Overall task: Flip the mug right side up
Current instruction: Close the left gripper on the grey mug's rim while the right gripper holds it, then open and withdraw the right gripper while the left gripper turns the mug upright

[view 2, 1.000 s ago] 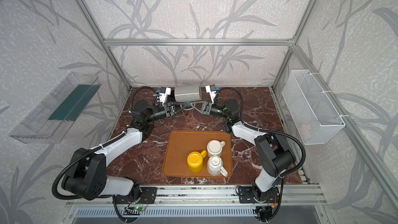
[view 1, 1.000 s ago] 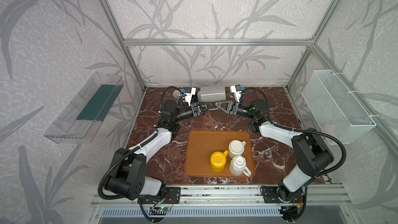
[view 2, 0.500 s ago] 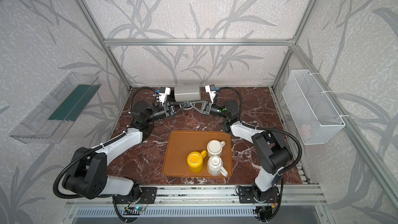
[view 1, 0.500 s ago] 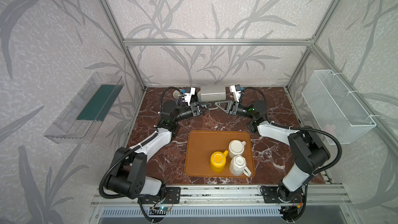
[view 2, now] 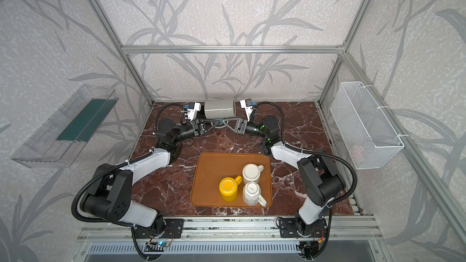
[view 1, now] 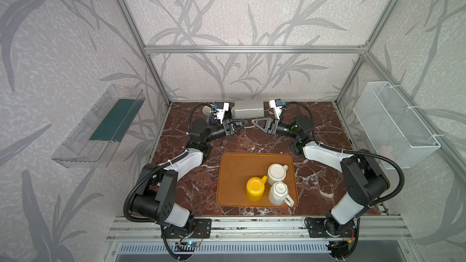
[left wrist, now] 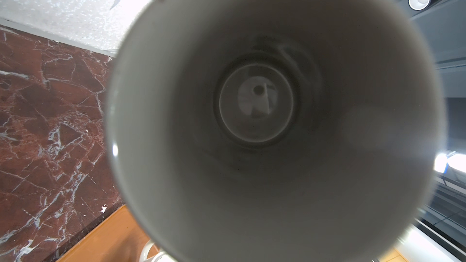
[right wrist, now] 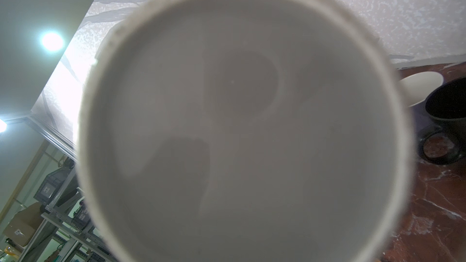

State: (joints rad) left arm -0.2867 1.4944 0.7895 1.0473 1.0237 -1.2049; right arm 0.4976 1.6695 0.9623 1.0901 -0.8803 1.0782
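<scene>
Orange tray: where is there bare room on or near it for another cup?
The tray's left half is bare, beside the yellow mug. Bare table lies between the tray and the grey mug. Crowded: the tray's right half, with two white mugs beside the yellow one, and the back, around the grey mug.

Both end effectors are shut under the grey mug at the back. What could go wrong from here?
1. The grey mug lies on its side above the marble table, with the left end effector and right end effector meeting shut beneath it, seemingly sharing one hidden grip spot. When either releases, it may swing or drop.
2. A black mug and a white cup stand close by; turning the grey mug could knock them.
</scene>
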